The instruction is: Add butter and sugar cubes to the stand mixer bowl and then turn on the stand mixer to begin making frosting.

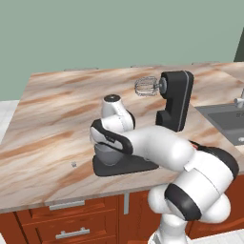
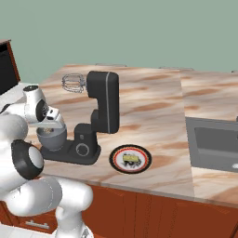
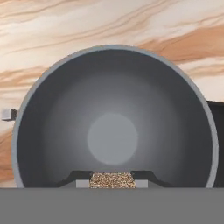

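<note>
Stand mixer bowl (image 3: 65, 100) sits on the base of the stand mixer (image 2: 104, 102), directly under my end effector (image 3: 112, 180). In the hand view I look straight down into it; inside is bare, nothing on the bottom.

End effector clamped on a small speckled brownish cube, which I take for one sugar cube (image 3: 112, 179). It hangs inside the rim line, so a release should drop it in.

Mixer head is tilted back and the whisk (image 1: 146, 86) is raised clear. That leaves the bowl mouth free for loading from above.

Second sugar cube (image 1: 74, 164) lies on the bench (image 1: 47, 119), near the bowl on its outer side, apart from it.

Butter (image 2: 131, 159) rests on the dark red-rimmed plate (image 2: 111, 160), just beside the mixer base, on the sink (image 2: 214, 144) side.

Count: sugar cubes two (one held, one on bench). Butter one. Bowl one. Mixer one, dial (image 2: 82, 149) on its column facing me.

Judgement: first load under way; nothing in bowl yet, and the dial comes last.
</note>
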You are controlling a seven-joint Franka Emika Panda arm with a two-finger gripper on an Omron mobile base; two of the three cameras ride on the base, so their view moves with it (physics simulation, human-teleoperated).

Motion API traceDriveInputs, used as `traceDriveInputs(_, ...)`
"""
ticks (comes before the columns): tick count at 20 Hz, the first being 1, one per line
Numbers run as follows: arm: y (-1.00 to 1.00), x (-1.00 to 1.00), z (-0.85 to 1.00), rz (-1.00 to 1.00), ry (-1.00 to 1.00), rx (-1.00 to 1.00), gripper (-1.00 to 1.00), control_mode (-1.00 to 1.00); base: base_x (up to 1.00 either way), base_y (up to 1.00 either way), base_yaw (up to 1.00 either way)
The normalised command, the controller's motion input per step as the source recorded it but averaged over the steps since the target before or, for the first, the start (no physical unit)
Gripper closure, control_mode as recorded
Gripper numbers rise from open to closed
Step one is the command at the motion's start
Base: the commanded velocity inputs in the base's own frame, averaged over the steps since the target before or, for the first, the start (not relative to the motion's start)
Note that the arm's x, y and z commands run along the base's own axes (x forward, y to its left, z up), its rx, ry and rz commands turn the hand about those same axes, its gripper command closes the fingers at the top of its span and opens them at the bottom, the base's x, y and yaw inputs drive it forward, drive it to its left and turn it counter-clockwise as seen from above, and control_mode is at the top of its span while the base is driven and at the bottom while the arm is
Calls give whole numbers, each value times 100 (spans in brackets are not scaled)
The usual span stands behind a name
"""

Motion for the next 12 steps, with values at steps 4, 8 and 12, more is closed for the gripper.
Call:
traceDriveInputs(4, -4, 9, -32, 0, 5, 0, 100, -100, 0, 0, 0)
traceDriveInputs(8, 0, 15, -30, 0, 6, 0, 100, -100, 0, 0, 0)
traceDriveInputs(12, 0, 16, -33, 0, 4, 0, 100, -100, 0, 0, 0)
